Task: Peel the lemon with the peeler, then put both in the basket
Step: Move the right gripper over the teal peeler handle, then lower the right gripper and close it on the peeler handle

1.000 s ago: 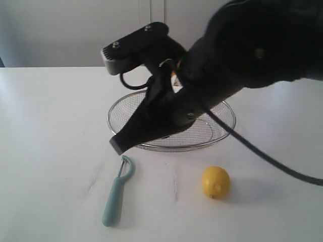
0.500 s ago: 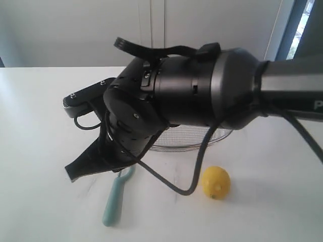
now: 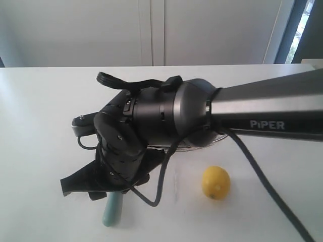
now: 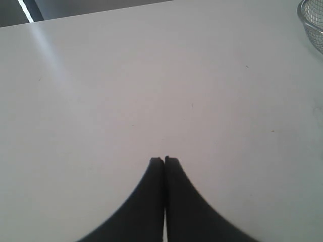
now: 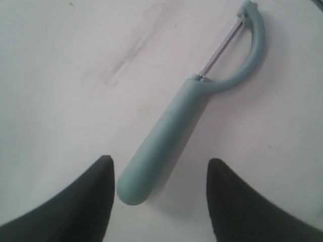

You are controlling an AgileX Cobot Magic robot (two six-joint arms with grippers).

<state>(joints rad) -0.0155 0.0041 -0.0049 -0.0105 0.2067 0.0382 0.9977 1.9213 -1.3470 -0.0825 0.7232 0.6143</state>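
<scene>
The teal-handled peeler [image 5: 171,136] lies flat on the white table, its metal blade and curved head pointing away from my right gripper [image 5: 160,164]. That gripper is open and low over the table, one finger on each side of the handle's butt end, not touching it. In the exterior view the right gripper [image 3: 81,190] covers the peeler's head, so only the handle end [image 3: 112,212] shows. The yellow lemon [image 3: 216,182] sits alone further right. The wire basket [image 3: 202,145] is mostly hidden behind the right arm. My left gripper [image 4: 164,160] is shut, empty, over bare table.
The right arm [image 3: 262,113] and its cable [image 3: 262,184] stretch across the middle of the exterior view, above the basket. The basket's rim [image 4: 314,22] shows at a corner of the left wrist view. The white table [image 3: 40,111] reaches a pale wall behind.
The right arm has swung down and to the left, from in front of the basket to just above the peeler. Its fingers now straddle the handle end. Lemon and peeler have not moved.
</scene>
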